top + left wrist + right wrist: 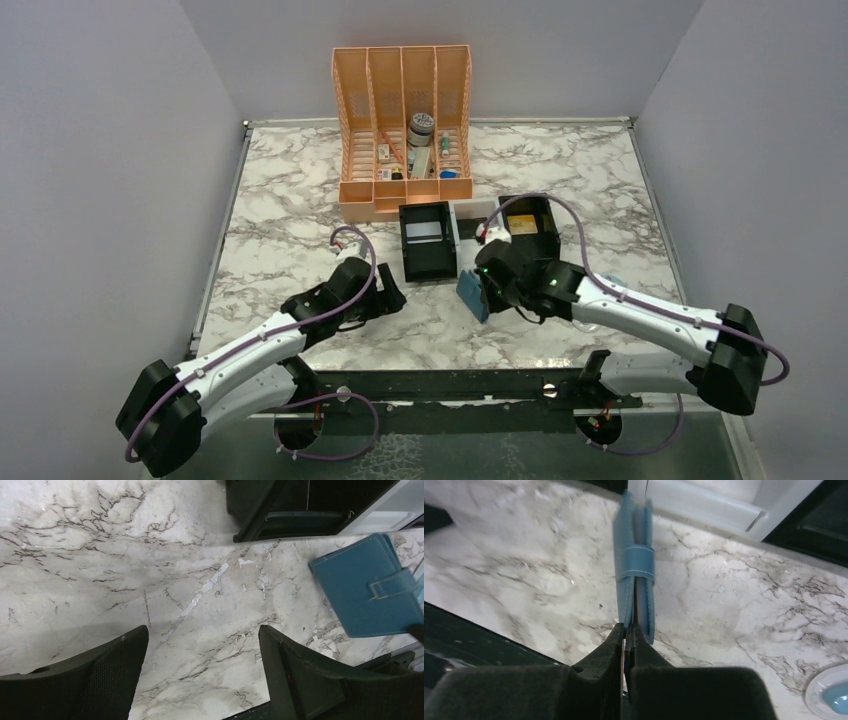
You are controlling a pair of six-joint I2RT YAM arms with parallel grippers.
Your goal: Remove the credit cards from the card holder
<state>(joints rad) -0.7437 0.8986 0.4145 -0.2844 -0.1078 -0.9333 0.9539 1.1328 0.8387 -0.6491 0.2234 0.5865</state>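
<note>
My right gripper (627,627) is shut on the near edge of the blue card holder (636,565). The holder is folded, held edge-on above the marble, with its tab strap wrapped across. From above, the card holder (472,293) sticks out to the left of the right gripper (490,282). In the left wrist view the card holder (365,590) shows flat-faced at the right. My left gripper (202,628) stands open over bare marble, nothing between its fingers, left of the holder. One gold-tan credit card (522,226) lies in the tray's right compartment.
A black-and-white tray (468,222) sits behind the grippers, with a silver-white card (425,232) in its left compartment. An orange file rack (405,130) with small items stands at the back. A round white-rimmed thing with pale blue inside (831,697) lies right of the right gripper.
</note>
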